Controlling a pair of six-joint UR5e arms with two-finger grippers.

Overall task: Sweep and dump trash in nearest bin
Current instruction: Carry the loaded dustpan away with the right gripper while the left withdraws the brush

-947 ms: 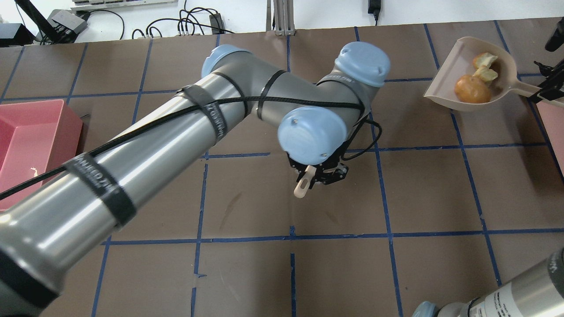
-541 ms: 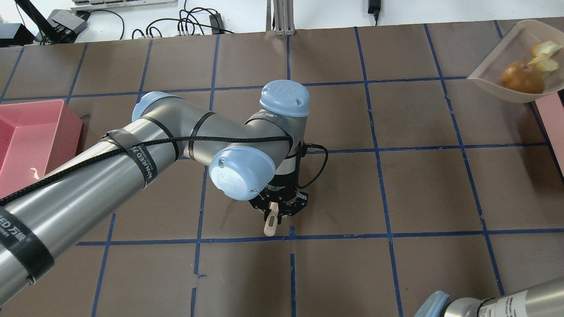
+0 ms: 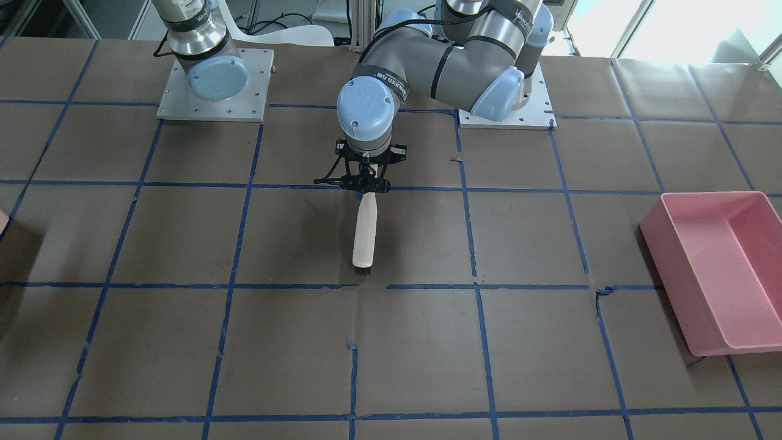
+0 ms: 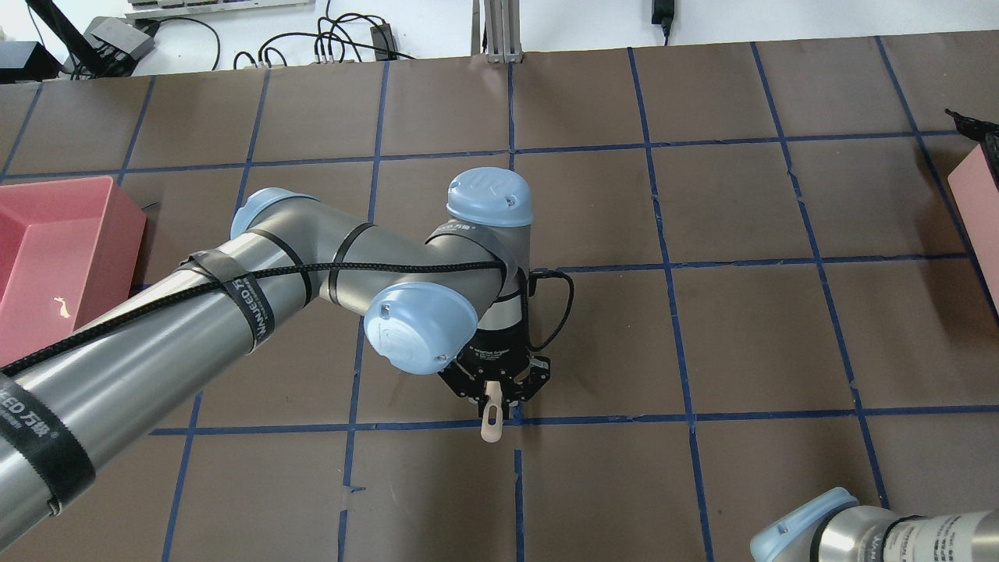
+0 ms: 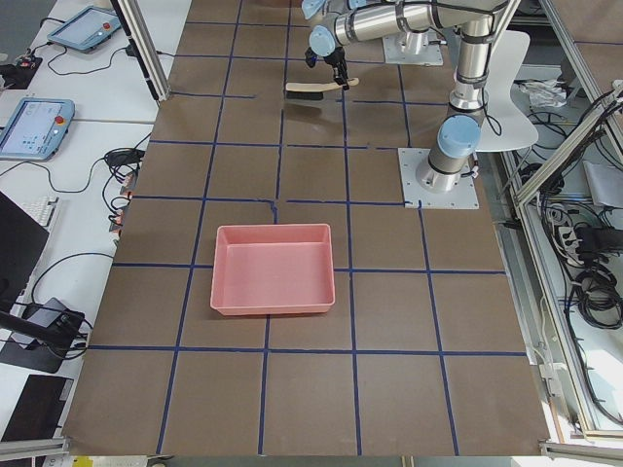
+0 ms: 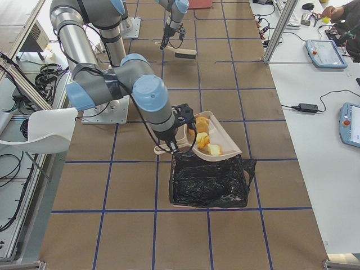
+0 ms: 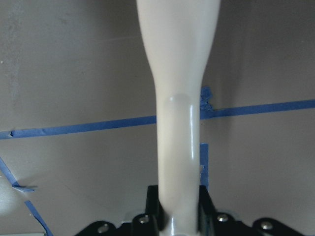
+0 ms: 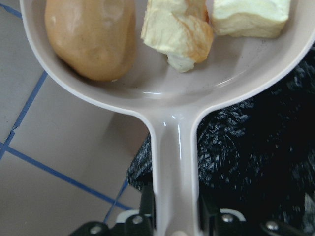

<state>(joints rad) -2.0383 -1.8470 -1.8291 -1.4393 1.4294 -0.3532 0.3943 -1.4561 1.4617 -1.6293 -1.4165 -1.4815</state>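
My left gripper (image 4: 495, 393) is shut on the handle of the cream brush (image 3: 363, 229), which it holds low over the table's middle; the handle fills the left wrist view (image 7: 179, 123). My right gripper (image 8: 174, 219) is shut on the handle of the cream dustpan (image 8: 176, 147). The dustpan (image 6: 222, 151) is held over a bin lined with a black bag (image 6: 211, 185). In it lie the tan-brown lump (image 8: 91, 37) and two pale yellow-green chunks (image 8: 177, 32) (image 8: 251, 17). The overhead view shows neither the dustpan nor the trash.
An unlined pink bin (image 4: 55, 250) stands at the table's left end, at the right in the front-facing view (image 3: 715, 269). The lined bin's pink edge (image 4: 975, 195) shows at the overhead view's right edge. Blue tape lines grid the brown table.
My left arm has drawn back toward the robot's side with the brush. The dustpan with the trash has moved right, out of the overhead view.
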